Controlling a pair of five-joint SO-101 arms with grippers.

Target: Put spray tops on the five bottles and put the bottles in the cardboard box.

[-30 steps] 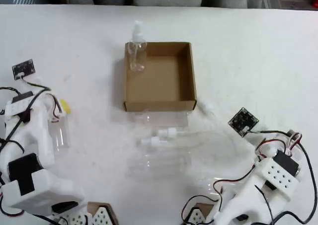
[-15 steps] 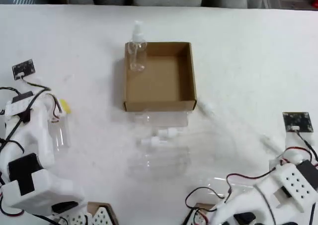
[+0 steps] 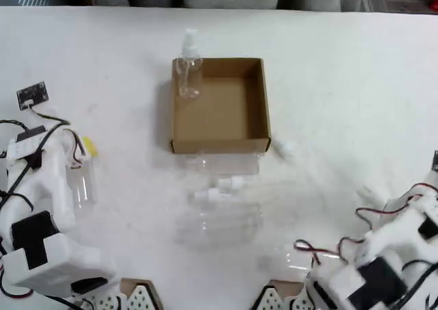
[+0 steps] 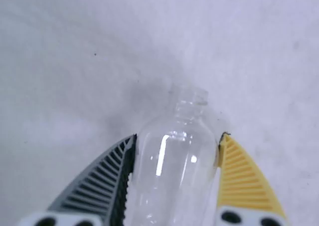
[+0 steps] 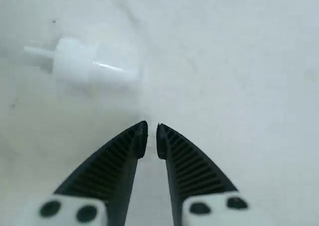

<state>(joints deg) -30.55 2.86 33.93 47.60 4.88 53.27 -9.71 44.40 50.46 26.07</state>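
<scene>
**High view.** A brown, square, open cardboard box (image 3: 219, 146) sits at the middle of the white table (image 3: 342, 63). 1 capped clear bottle (image 3: 188, 69), fitted with a white spray top, stands upright in the box's far corner on the left arm's side. Just in front of the box, clear uncapped bottles (image 3: 222, 163) lie on their sides; their number cannot be told. Among them lie 2 loose white spray tops (image 3: 229, 183), close together. A 3rd spray top (image 3: 284, 148) lies just beside the box's near corner on the right arm's side.

**Left wrist view.** The left gripper (image 4: 174, 138), with 1 grey finger (image 4: 107, 178) and 1 yellow finger (image 4: 241, 171), is clenched on the body of a clear topless bottle (image 4: 172, 166). The bottle's open neck points away from the wrist. In the high view this bottle is at the table's left side, well apart from the box.

**Right wrist view.** The right gripper (image 5: 151, 133) has its 2 black ribbed fingers drawn almost together, with a thin gap between them, grasping nothing. A white pump-style spray top (image 5: 89, 66) lies on its side on the table near the fingertips, not touching them.
</scene>
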